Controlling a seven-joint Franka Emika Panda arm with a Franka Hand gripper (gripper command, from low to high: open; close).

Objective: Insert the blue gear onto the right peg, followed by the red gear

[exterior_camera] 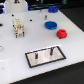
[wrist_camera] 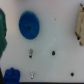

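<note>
The tool shows clearly in neither view, so I cannot tell whether it stands apart or together, and nothing can be placed exactly against it. The wrist view looks down on the white, smooth bench (exterior_camera: pixel 70 60).

The blue gear (exterior_camera: pixel 50 25) (wrist_camera: pixel 29 24) lies flat on the bench, a wide bright blue plastic disc with a toothed rim and a small dark hole in its middle. It is the largest thing under the wrist camera. The red gear (exterior_camera: pixel 62 34) lies just beside it, toward the exterior view's right. It is smaller and chunkier, of glossy red plastic, and the two seem apart, though the blur leaves that unsure.

Nearer the exterior camera lies a rectangular plate (exterior_camera: pixel 31 59), grey and flat with a black edge, set at a slant. Two short, thin, dark pins stand upright on it. The right peg (exterior_camera: pixel 50 51) is the one toward the exterior view's right, and its twin pin (exterior_camera: pixel 37 55) stands well apart from it. Both pins are bare, and both gears rest well away from the plate.

A pale beige blocky object (exterior_camera: pixel 19 27) (wrist_camera: pixel 79 25) with dark gaps stands on the bench at the exterior view's left. A few small dark dots (wrist_camera: pixel 53 52) mark the bench surface.
</note>
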